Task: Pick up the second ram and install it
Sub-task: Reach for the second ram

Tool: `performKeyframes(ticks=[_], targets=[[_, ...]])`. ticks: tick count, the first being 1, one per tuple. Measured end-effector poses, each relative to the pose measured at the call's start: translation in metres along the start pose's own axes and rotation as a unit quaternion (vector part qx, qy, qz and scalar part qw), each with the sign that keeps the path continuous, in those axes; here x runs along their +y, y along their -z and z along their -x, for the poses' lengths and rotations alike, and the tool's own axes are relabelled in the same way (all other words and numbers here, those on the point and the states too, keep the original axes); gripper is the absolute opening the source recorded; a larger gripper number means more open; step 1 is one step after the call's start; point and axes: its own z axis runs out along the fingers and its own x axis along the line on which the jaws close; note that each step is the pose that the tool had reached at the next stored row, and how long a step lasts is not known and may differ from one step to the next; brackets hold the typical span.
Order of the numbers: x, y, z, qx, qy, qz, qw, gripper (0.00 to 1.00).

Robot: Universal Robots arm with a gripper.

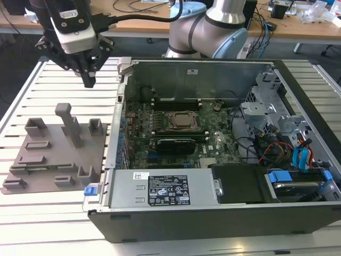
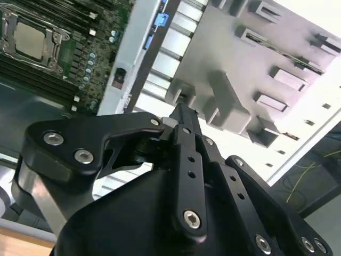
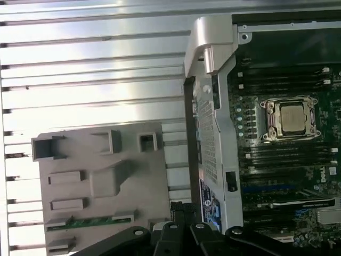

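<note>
We see the claw (image 1: 88, 80) hanging over the slatted metal worktop (image 1: 53, 80), above the far end of the grey tray (image 1: 48, 160) and on the exterior view's left of the open computer case (image 1: 213, 197). Its fingers are pressed together into one dark point, and we see nothing pinched between them. In the second wrist view the claw (image 2: 184, 111) points down toward the edge of the tray (image 2: 234, 58), near the tall raised block, and we cannot tell that it touches anything.

The second ram (image 3: 80, 223) lies in the tray (image 3: 144, 176) in the first wrist view. It is a thin green stick set flat in a long slot near one edge of the tray, apart from the claw (image 3: 178, 210).

Inside the case, the square CPU socket (image 1: 183, 121) sits on the green board. The arm (image 1: 213, 26) reaches in from behind the case.
</note>
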Motion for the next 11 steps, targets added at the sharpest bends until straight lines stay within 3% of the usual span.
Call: performKeyframes(ticks=[5, 7, 10, 11], targets=[[-0.0023, 0.0006, -0.0311, -0.0001, 0.0, 0.0, 1.0, 0.1], [-0.0035, 0.0007, -0.0469, -0.0001, 0.0, 0.0, 1.0, 0.1], [-0.0043, 0.0006, -0.0577, -0.0001, 0.0, 0.0, 1.0, 0.1], [-0.0052, 0.0004, -0.0683, -0.0001, 0.0, 0.0, 1.0, 0.1]])
